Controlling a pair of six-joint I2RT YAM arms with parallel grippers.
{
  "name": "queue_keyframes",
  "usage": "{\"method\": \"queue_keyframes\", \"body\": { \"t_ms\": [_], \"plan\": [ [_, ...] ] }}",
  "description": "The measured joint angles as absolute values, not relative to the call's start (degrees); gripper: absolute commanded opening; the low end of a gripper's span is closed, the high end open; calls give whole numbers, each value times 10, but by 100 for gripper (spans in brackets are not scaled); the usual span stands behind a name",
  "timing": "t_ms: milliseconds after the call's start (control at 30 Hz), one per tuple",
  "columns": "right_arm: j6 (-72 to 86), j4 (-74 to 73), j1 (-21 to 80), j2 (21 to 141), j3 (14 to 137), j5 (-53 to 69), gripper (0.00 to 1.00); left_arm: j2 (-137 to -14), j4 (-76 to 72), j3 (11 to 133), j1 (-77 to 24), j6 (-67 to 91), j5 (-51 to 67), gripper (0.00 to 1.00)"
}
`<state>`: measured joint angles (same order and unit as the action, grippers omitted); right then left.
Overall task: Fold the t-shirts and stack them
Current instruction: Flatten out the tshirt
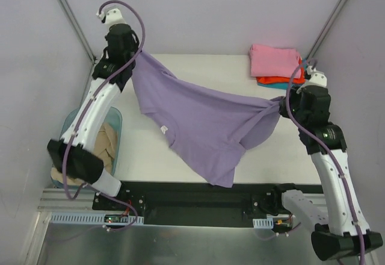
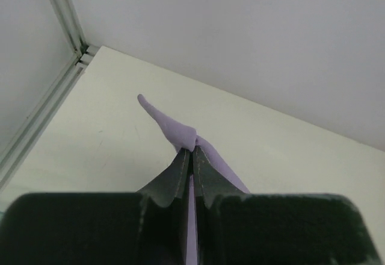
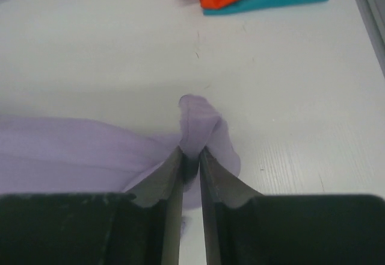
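Left hand (image 2: 192,150) and right hand (image 3: 191,150), raised apart, pinch the lavender t-shirt (image 1: 204,120).

White tabletop (image 1: 210,66) below the left gripper (image 2: 192,150) and right gripper (image 3: 191,150), with plain pale walls (image 1: 198,6) and grey metal corner struts (image 1: 69,15) beyond them.

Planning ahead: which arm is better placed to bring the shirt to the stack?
Right, probably: right gripper, shut on the shirt, is beside the stack; left gripper is far off.
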<state>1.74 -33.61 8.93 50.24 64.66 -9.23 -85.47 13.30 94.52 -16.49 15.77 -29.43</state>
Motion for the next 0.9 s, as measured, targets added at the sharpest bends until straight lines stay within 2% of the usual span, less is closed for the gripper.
{"method": "queue_keyframes", "body": {
  "t_ms": [33,67,100,133,200,267,300,433,567,767,900],
  "plan": [
    [22,-336,89,518,643,-96,23,-891,130,960,-159,157,-288,6],
    [27,-334,88,539,639,-100,25,-941,137,995,-153,155,-283,19],
    [31,-334,87,568,637,-103,33,-980,135,1021,-149,154,-275,42],
    [34,-332,86,590,637,-105,45,-1029,139,1056,-147,152,-266,98],
    [43,-333,83,648,637,-110,78,-1112,162,1130,-146,147,-237,99],
    [46,-351,80,697,641,-122,86,-1176,180,1183,-147,153,-194,99],
    [47,-360,80,714,643,-131,97,-1190,189,1189,-148,156,-175,99],
    [50,-387,78,723,645,-163,97,-1178,220,1157,-159,169,-119,99],
    [55,-390,70,703,647,-191,97,-1072,222,1015,-204,185,-89,99],
    [60,-393,36,670,645,-190,97,-891,213,793,-397,223,-56,99],
    [66,-393,20,649,630,-183,97,-857,222,700,-528,282,-29,99]
  ]
}}
